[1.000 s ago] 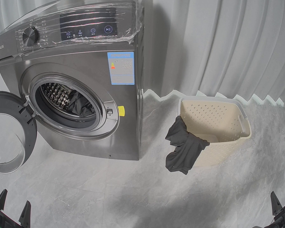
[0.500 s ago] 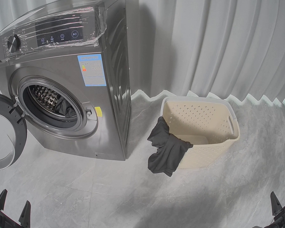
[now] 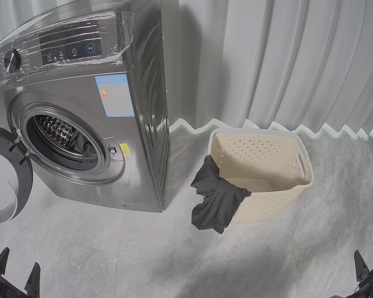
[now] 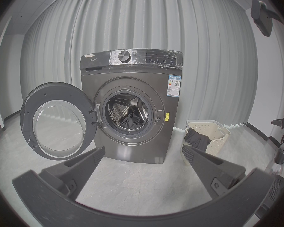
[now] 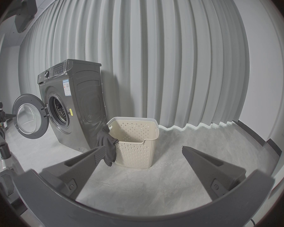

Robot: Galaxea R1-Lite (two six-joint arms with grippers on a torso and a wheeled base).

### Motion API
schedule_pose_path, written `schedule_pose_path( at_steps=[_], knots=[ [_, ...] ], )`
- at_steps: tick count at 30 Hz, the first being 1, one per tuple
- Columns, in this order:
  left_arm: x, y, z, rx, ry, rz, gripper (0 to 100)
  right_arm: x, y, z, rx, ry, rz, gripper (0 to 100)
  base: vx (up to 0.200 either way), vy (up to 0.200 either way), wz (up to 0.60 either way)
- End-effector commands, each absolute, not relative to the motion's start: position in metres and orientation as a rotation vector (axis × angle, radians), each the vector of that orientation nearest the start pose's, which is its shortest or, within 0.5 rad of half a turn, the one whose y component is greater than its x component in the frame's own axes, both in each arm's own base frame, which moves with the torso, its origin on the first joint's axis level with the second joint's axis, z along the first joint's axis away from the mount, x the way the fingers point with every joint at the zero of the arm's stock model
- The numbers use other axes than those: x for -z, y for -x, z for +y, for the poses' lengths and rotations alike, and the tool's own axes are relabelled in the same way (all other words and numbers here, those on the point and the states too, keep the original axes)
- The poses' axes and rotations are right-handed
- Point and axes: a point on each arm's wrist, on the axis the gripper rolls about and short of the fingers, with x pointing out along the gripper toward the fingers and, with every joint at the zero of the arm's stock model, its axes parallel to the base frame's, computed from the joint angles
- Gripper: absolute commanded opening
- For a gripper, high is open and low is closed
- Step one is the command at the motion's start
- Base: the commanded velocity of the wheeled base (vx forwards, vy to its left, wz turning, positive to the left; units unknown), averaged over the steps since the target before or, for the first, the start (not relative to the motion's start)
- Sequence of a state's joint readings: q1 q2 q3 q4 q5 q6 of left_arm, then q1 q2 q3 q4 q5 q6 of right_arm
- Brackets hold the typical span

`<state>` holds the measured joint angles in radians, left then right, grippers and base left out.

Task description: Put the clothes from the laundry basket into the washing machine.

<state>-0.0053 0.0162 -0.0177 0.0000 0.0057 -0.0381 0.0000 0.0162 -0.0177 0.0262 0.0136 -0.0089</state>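
One garment (image 3: 82, 143) lay in the washing machine (image 3: 145, 104), a second garment (image 3: 215, 199) overhung the laundry basket (image 3: 253, 131); left gripper (image 4: 142, 148) and right gripper (image 5: 143, 148) gaped empty.

Left gripper (image 3: 17, 265) at the near left edge of the scene: its two dark, tapered fingers (image 4: 82, 164) are spread wide apart and hold nothing, tips pointing away from the robot toward the far side. Right gripper (image 3: 369, 255) at the near right edge, in the mirror pose: its fingers are likewise parted and bare, tips directed forward. Both grippers sit low and well apart from each other, one at each side, and neither touches anything.
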Motion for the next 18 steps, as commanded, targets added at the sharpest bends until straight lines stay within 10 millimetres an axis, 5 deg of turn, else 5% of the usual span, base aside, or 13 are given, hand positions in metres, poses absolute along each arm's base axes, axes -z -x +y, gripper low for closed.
schedule_pose_path(
  at_steps=[1,18],
  knots=[
    [-0.0755,0.0228,0.0002,-0.002,0.037,0.000,100,-0.0760,0.0231,0.0003,-0.014,0.009,0.023,100,0.000,0.000,0.00],
    [-0.0755,0.0228,0.0003,0.000,0.034,0.000,100,-0.0760,0.0231,0.0003,-0.014,0.009,0.023,100,0.000,0.000,0.00]
  ],
)
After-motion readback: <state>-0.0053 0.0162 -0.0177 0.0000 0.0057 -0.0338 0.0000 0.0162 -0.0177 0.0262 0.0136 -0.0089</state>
